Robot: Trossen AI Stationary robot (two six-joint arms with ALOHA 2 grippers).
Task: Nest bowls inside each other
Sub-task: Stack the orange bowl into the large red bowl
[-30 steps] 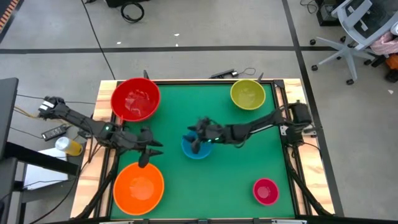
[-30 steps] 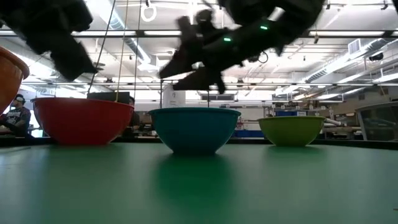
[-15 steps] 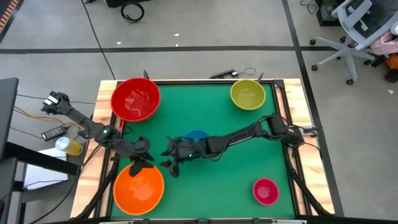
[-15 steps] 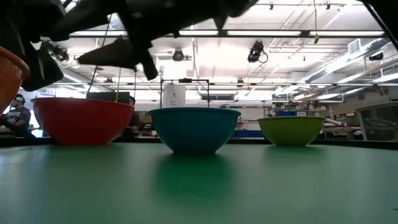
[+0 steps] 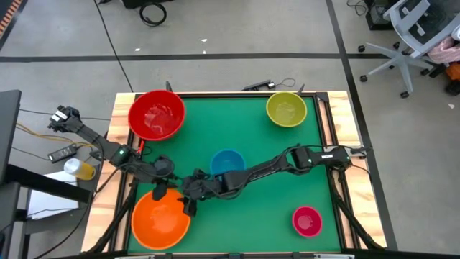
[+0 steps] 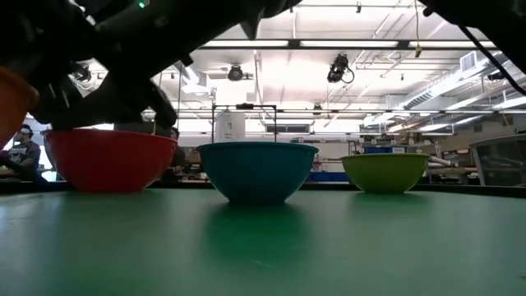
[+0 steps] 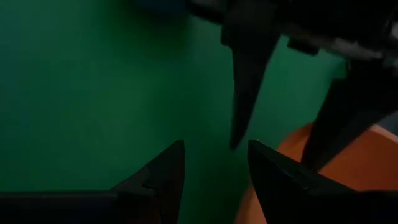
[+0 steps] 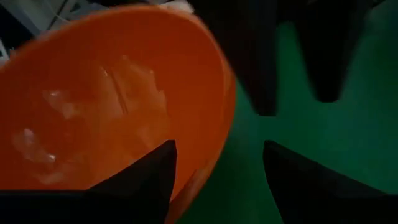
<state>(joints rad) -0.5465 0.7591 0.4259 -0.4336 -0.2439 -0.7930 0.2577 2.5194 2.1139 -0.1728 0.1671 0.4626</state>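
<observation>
The large orange bowl (image 5: pixel 160 218) stands on the green table near its front left corner. My right gripper (image 5: pixel 190 205) is stretched across to that bowl's right rim (image 8: pixel 219 134) and is open, one finger over the inside and one outside; I see no touch. My left gripper (image 5: pixel 159 191) hovers open at the bowl's far rim, with only green table between its fingers (image 7: pixel 216 144). The red bowl (image 5: pixel 156 115), the yellow bowl (image 5: pixel 286 109), the blue bowl (image 5: pixel 227 162) and the pink bowl (image 5: pixel 307 221) each stand apart on their bases.
My right arm (image 5: pixel 287 160) lies low across the table just on the near side of the blue bowl. The two grippers stand close together at the orange bowl; my right gripper's fingers (image 7: pixel 249 81) show just to the right of my left gripper. Bare green mat (image 5: pixel 273 194) lies between the blue and pink bowls.
My right gripper has left the place over the blue bowl, swept toward the table's left and near edges and sunk a little, arriving at the orange bowl's right rim, still open. My left gripper has turned and shifted slightly toward the orange bowl's far rim. No bowl has moved.
</observation>
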